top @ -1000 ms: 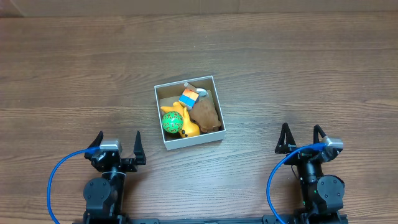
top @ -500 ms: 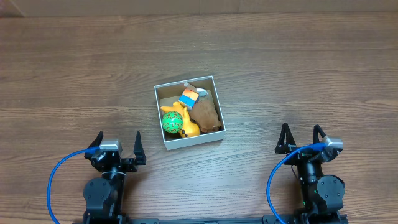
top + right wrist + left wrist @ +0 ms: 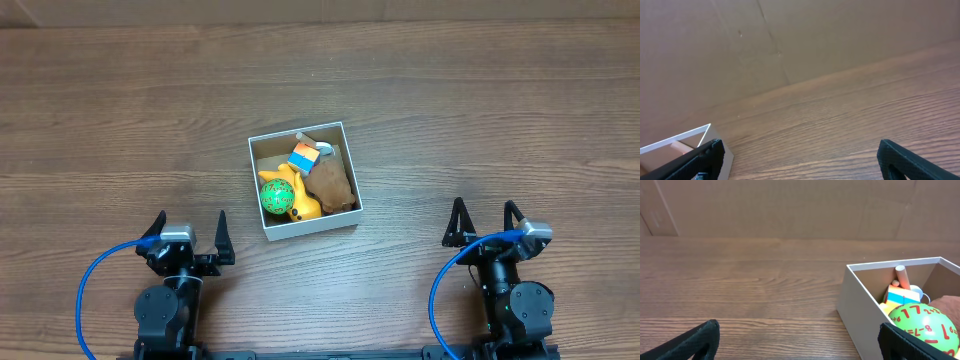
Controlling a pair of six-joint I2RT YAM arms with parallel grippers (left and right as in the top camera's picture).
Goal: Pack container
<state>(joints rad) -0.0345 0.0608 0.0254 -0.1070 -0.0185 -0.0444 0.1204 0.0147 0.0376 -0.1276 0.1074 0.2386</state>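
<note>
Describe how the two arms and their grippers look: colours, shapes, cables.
Both are black. The left gripper and right gripper each have two slim, pointed fingers and a small grey block on top. A bright blue cable loops from the left arm and from the right arm. No markings are legible.

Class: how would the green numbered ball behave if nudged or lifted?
The green ball looks round, so it probably rolls and may slip from a grip. Nestled against the yellow toy inside the container, it likely stays put.
</note>
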